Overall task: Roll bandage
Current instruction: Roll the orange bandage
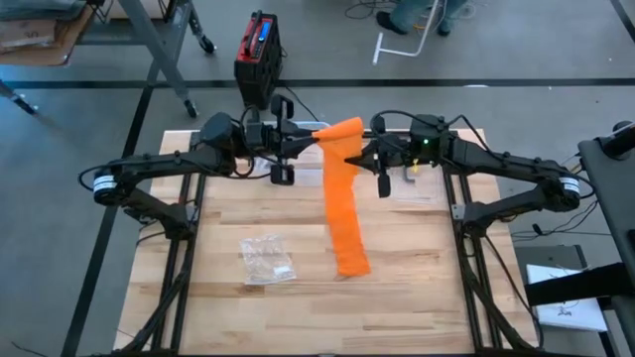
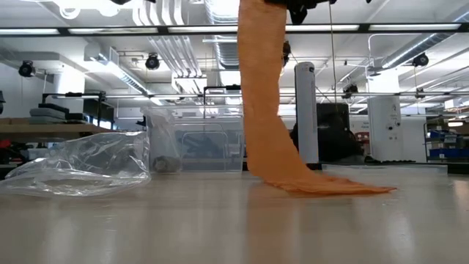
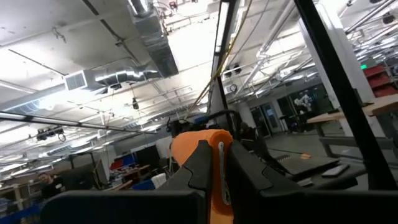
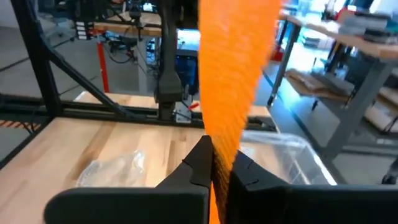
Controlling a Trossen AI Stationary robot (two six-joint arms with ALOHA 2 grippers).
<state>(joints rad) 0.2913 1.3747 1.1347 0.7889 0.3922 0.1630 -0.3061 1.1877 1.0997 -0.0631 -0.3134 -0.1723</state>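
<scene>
Above the wooden table [image 1: 417,288], my left gripper [image 1: 316,139] and right gripper [image 1: 369,157] both pinch the orange bandage [image 1: 342,198], its tail trailing onto the wood.

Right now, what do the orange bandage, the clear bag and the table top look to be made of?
Orange bandage: soft matte woven fabric, probably elastic; it drapes and shows ribbed texture. Clear bag: thin glossy plastic film, crinkled and see-through. Table top: pale wood, visible planks and grain.
</scene>
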